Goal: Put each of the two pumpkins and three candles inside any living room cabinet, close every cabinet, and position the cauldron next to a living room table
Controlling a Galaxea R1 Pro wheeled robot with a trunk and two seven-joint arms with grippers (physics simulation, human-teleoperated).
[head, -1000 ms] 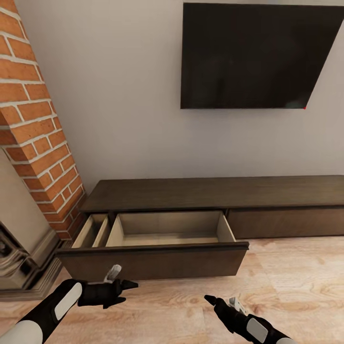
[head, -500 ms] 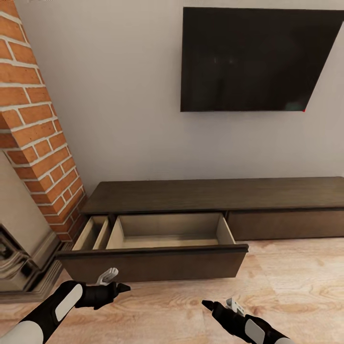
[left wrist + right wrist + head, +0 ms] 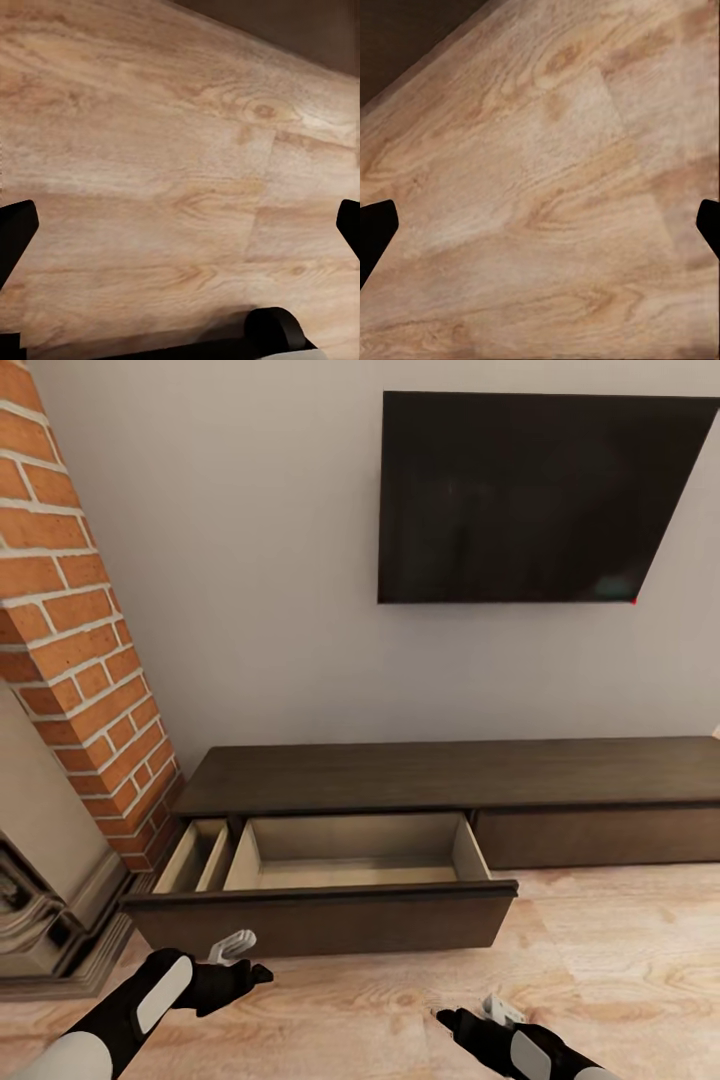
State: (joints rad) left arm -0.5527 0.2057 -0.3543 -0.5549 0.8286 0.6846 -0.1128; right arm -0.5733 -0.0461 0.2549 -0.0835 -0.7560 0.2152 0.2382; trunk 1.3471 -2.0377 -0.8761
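Dark-brown cabinet (image 3: 450, 775) drawer (image 3: 350, 855) gapes empty; our left gripper (image 3: 262, 972) and right gripper (image 3: 445, 1017) hang spread, holding nothing. Next, we fetch pumpkins and candles.

The cabinet (image 3: 440, 775) is running off the head view's right edge, its pulled-out drawer front (image 3: 320, 920) hiding the drawer floor's near strip. The fireplace surround (image 3: 45, 920) is getting cut off at left.

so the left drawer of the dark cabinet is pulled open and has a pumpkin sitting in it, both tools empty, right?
Not quite: the head view shows the cabinet with its left drawer open but bare inside, no pumpkin. The left tool and right tool are empty, as you said.
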